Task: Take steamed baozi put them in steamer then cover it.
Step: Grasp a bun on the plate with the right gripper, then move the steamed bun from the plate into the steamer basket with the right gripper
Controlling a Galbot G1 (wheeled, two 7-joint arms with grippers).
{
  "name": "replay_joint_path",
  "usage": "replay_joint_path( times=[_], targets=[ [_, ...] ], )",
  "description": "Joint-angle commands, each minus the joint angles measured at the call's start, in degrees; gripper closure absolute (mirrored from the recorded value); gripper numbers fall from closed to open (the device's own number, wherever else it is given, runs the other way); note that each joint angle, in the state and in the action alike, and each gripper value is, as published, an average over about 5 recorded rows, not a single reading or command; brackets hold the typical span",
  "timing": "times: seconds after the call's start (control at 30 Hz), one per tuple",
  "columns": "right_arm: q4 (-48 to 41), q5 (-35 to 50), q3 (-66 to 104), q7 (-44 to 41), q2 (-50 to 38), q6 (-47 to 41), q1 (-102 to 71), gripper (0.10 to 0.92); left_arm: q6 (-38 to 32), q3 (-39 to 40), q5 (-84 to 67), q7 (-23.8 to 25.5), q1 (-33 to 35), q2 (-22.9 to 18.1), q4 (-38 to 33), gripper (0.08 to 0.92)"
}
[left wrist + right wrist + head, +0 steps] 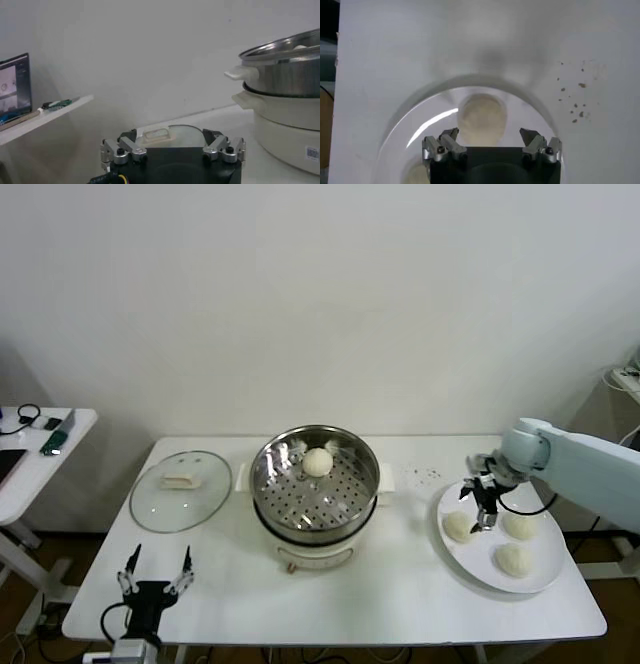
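The head view looks forward and down from high over the near edge of the counter, taking in its whole top with the steamer at centre, the cover at 9 o'clock and the plate at 3 o'clock. The left wrist view sits low at counter level behind the left tool, facing across the cover toward the wall, the steamer close by. The right wrist view looks straight down, near, past the right tool onto the plate, which it shares with the head view.

White table standing against plain white wall; side table sitting at the left, carrying small devices.
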Motion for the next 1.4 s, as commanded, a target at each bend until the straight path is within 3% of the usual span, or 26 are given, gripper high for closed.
replay_joint_path(
  times=[0.03,0.4,0.73,1.0,1.4],
  targets=[
    [-4.26,-1.68,5.29,-0.05,1.73,-0.69,-6.10,0.203,0.05,-0.02,0.14,-0.03,0.01,-0.12,0.05,0.177],
    [-6.28,-2.26,6.20,-1.40,3.32,0.07,-6.70,0.205,0.23,0.00,0.41,-0.10,-0.35,-0.27,0.37,0.177],
    [-6.54,-2.24,6.29,-2.29,3.33,0.50,-6.35,0.314,0.25,0.06,0.44,-0.15,-0.44,-0.25,0.51,0.177],
    [-5.11,-1.19,6.32,-2.07,2.20,0.36,-5.14,0.346,0.21,0.05,0.43,-0.22,-0.26,-0.29,0.27,0.177],
    [-0.60,12.34,-0.52,-3.15,-0.17,-0.63,14.17,0.347,0.36,0.93,0.95,-0.20,0.02,-0.09,-0.41,0.177]
  ],
)
